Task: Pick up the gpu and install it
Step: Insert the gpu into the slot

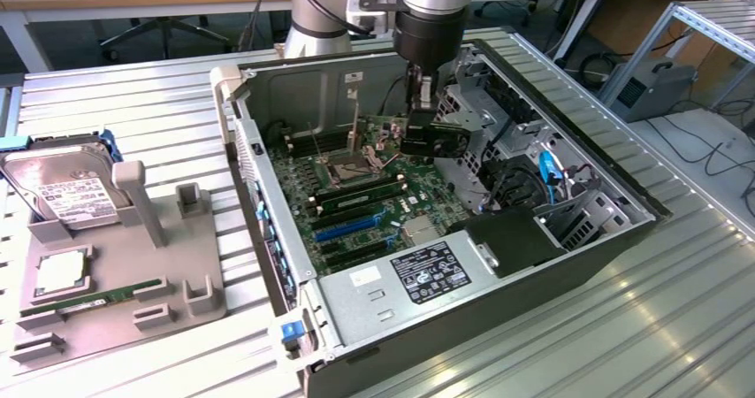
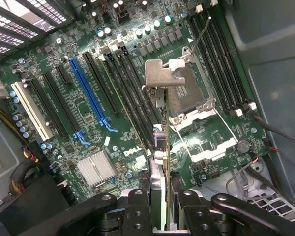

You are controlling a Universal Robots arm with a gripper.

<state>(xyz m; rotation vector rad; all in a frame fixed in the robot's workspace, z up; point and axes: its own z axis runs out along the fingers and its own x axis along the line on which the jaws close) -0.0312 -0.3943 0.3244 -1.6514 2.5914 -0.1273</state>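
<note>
- From the wrist view I see my pincer (image 2: 162, 194) pinching the gpu (image 2: 156, 78). One dark finger presses on each flat side of the card.
- In that view the card shows edge on, so it looks very thin. Its shiny metal end is the end far from the pincer.
- Under the card I see the green board (image 2: 214, 135). The card hangs over the long black slots, between the blue slot (image 2: 91, 93) and the square chip socket (image 2: 187, 93).
- I cannot tell if the card touches the board or hangs just above it.
- The wrist view also shows a white slot (image 2: 32, 110) and a small silver block with ribs (image 2: 96, 169).
- The exterior view shows things the wrist view leaves out. There I see the arm (image 1: 437, 9) reaching straight down into the open computer case (image 1: 295, 88).
- The case lies on its side on the ribbed metal desk (image 1: 118, 106).
- Inside the case are the green board, a grey power box with a black label (image 1: 401, 283), and some blue and black cables (image 1: 545, 172) toward the exterior view's right.
- On the exterior view's left, well apart from the pincer, a grey tray (image 1: 130, 318) sits on the desk.
- In the tray a boxy hard drive (image 1: 65, 190) leans in its holder. A square chip (image 1: 65, 274) lies flat nearer the front. A thin green memory stick (image 1: 112, 294) lies just beside the chip.
</note>
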